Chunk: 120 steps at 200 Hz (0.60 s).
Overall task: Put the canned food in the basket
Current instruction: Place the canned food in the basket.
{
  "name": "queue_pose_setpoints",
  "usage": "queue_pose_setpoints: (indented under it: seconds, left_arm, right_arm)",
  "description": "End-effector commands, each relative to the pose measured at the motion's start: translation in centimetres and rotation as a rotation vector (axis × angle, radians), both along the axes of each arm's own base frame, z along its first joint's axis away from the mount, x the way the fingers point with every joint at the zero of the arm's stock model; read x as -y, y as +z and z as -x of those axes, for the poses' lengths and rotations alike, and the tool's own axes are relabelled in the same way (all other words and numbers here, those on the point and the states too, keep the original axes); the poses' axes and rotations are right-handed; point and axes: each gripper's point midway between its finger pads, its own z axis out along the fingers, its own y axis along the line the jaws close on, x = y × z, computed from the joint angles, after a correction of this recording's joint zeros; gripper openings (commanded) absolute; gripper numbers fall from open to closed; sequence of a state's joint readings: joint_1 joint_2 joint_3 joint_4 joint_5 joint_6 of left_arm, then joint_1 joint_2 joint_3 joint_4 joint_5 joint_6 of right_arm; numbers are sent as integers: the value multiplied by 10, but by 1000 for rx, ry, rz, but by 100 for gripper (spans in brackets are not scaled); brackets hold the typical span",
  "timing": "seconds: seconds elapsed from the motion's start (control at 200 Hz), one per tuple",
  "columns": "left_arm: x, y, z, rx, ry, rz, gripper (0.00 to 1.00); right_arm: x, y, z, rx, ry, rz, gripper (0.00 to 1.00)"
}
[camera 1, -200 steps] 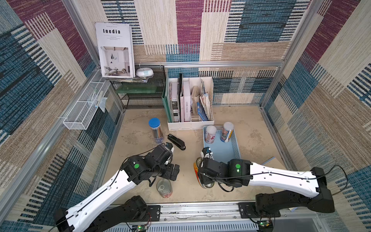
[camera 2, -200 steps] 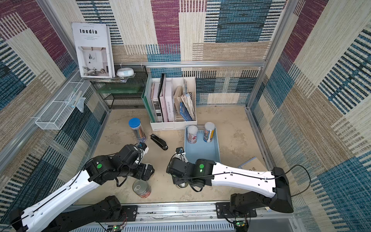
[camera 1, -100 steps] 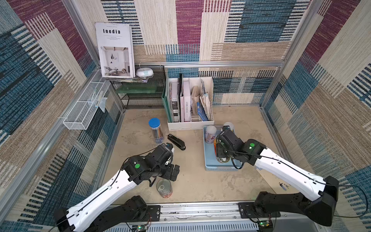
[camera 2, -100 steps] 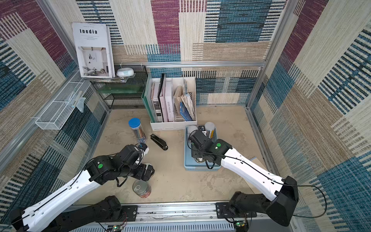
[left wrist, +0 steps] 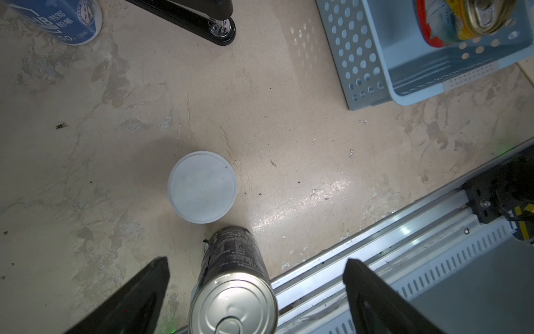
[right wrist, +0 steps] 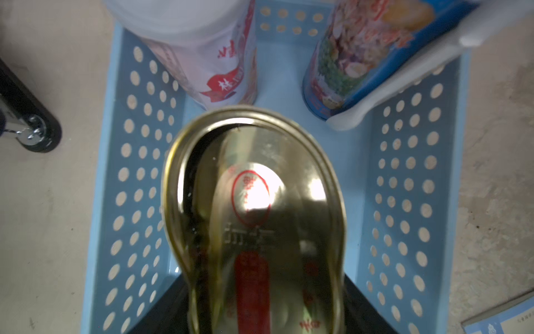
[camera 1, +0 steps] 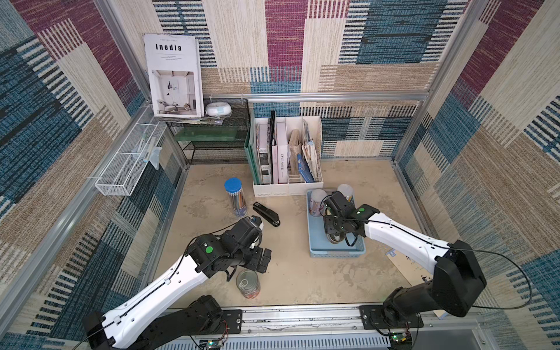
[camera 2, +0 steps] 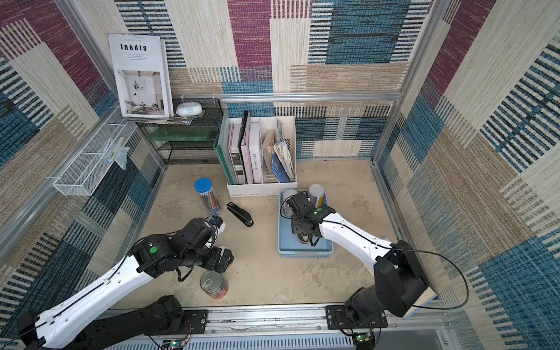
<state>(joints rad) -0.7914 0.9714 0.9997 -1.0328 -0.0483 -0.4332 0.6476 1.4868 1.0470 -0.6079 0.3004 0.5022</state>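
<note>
Woven patchwork walls (camera 1: pixel 285 45) enclose a mottled beige tabletop (camera 1: pixel 298 280). In a top view, the right gripper (camera 1: pixel 334 235) hangs inside the light blue basket (camera 1: pixel 336 254). The left gripper (camera 1: pixel 261 261) is just beside the steel pull-ring can (camera 1: pixel 248 283).

Left wrist view: the jaws are spread wide and empty, and that can shows between them. A white-lidded can (left wrist: pixel 202 186) stands just beside it, so a careless closing could topple it.

Right wrist view: the jaws clamp the oval gold tin (right wrist: pixel 254 217) over the basket floor. Released tilted, it could strike the slim cans (right wrist: pixel 219 57) beyond.
</note>
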Motion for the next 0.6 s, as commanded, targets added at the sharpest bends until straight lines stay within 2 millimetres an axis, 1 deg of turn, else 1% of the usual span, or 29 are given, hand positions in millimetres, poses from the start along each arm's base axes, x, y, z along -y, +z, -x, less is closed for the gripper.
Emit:
queue_pose_setpoints:
  seconds: [0.0, 0.275, 0.341, 0.491, 0.596]
  left_arm:
    - [-1, 2, -4, 26, 6, -2, 99]
    - [-3, 2, -1, 24, 13, 11, 99]
    - [-3, 5, 0, 30, 13, 21, 99]
    - [-4, 18, 3, 44, 26, 60, 99]
    - [-7, 20, 6, 40, 35, 62, 99]
  right_arm:
    - [-10, -3, -16, 36, 12, -22, 61]
    - [-3, -31, -27, -1, -21, -17, 60]
    - [-1, -39, -27, -18, -29, -12, 60]
    - [-1, -50, -29, -34, -31, -15, 60]
    - [1, -57, -29, -48, -35, 1, 61]
